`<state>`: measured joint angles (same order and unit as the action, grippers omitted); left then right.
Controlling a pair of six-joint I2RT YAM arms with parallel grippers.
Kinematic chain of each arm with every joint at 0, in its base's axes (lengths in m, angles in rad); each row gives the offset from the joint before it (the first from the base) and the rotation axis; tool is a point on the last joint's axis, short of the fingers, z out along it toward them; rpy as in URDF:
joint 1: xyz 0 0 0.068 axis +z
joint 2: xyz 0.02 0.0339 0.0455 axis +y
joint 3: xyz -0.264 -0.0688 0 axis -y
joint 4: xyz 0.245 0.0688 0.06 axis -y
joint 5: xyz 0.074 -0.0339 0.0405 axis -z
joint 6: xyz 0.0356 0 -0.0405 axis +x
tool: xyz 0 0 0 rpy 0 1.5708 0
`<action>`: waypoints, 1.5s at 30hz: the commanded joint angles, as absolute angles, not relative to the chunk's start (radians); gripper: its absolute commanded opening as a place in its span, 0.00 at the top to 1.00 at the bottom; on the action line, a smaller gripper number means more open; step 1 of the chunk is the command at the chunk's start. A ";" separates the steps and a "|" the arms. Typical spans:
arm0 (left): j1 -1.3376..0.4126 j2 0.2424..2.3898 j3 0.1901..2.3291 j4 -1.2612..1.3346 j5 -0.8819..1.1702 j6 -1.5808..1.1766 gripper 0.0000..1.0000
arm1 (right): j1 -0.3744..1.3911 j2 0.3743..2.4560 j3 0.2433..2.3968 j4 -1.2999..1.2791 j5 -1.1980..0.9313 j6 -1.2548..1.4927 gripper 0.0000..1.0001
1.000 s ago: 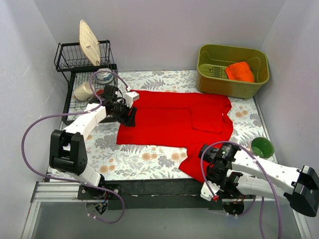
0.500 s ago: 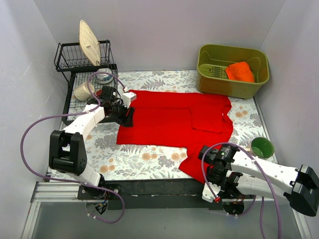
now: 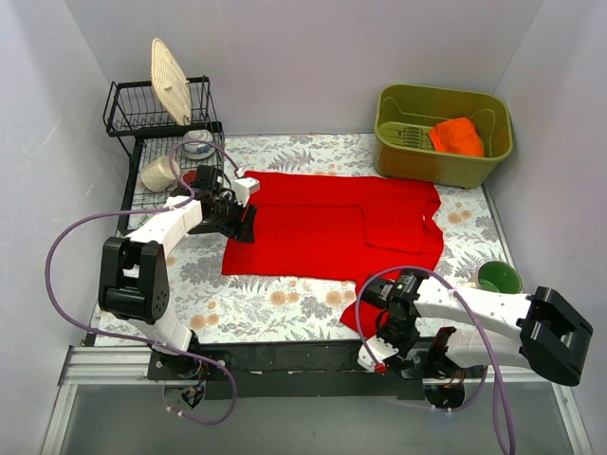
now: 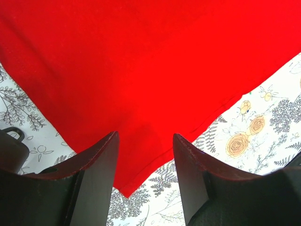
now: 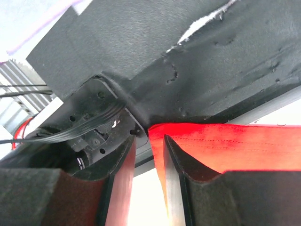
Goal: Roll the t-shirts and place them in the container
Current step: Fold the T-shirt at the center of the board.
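The red t-shirt [image 3: 322, 227] lies spread flat on the floral table, with one part reaching down to the front edge. My left gripper [image 3: 243, 224] is at the shirt's left edge. In the left wrist view the left gripper [image 4: 145, 143] is open, its fingers straddling the shirt's [image 4: 141, 70] corner, which lies flat below them. My right gripper [image 3: 377, 327] is at the front edge, by the shirt's lowest part. In the right wrist view the right gripper [image 5: 148, 141] stands narrowly open, with the shirt's hem [image 5: 221, 141] hanging in the gap against one finger.
A black dish rack [image 3: 142, 118] with a woven plate [image 3: 171, 81], a bowl [image 3: 197, 144] and a beige cup [image 3: 158, 172] stands back left. A green tub [image 3: 394, 142] holding an orange cloth [image 3: 455, 136] is back right. A green cup [image 3: 500, 278] sits right.
My right arm has turned a little at the shirt's lowest part. My left gripper has hardly moved.
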<state>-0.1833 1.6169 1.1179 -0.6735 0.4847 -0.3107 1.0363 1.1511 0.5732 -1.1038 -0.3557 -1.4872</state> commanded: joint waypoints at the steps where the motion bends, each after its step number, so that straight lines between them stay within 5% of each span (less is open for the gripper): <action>1: -0.179 1.624 1.147 -0.653 0.528 -0.322 0.51 | 1.052 1.172 0.595 -1.085 -0.351 -1.384 0.63; 9: -0.178 1.644 1.167 -0.647 0.535 -0.331 0.51 | 1.086 1.235 0.600 -1.023 -0.338 -1.309 0.67; 17: -0.178 1.643 1.181 -0.663 0.529 -0.313 0.51 | 1.091 1.266 0.615 -1.002 -0.328 -1.240 0.99; 33: -0.170 1.388 1.019 -0.857 0.431 -0.242 0.49 | 1.078 1.135 0.706 -1.042 -0.287 -0.908 0.99; 37: -0.166 1.347 1.009 -0.856 0.437 -0.284 0.49 | 1.078 1.172 0.701 -1.025 -0.293 -0.914 0.72; 45: -0.138 1.364 1.015 -0.808 0.420 -0.282 0.49 | 1.094 1.230 0.661 -1.068 -0.262 -0.977 0.69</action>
